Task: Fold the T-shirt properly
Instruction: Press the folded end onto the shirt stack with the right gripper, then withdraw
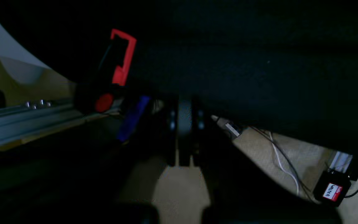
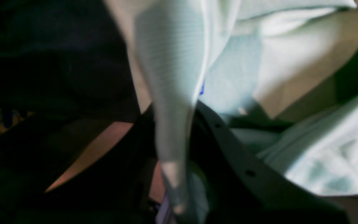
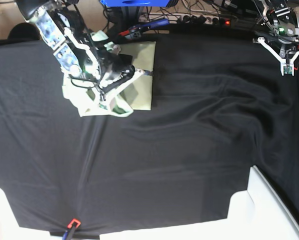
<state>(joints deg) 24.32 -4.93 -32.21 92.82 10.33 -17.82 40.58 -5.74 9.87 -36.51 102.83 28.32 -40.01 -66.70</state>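
From where I stand, the T-shirt (image 3: pixel 139 75) lies up at about eleven o'clock on the bench (image 3: pixel 189 150), on the black cloth (image 3: pixel 179 130), already gathered into a compact, partly folded shape. Its right half looks flat and squared; its left and lower parts are rumpled, with a loose flap hanging down toward seven o'clock of the bundle.

The right gripper (image 3: pixel 105 92) is over that rumpled side, its jaws clenched on a pinch of the fabric. The right wrist view shows it: a ridge of pale cloth (image 2: pixel 172 93) runs straight down into the closed jaws, pulled taut and lifted off the surface.

The left gripper (image 3: pixel 288 69) hangs far off at one o'clock, well apart from the shirt, jaws shut on nothing. Its own camera shows dark cloth and the floor past the bench edge.

The step in hand looks like carrying the pinched edge across to lay another fold. To do it well, I would say the arm should lift only enough for the flap to clear the layer beneath, then travel toward three o'clock so the edge lands parallel with the squared side. Pulling too high or too fast risks dragging the whole bundle and undoing the neat half. Letting go only once the fabric lies flat should keep the crease clean.
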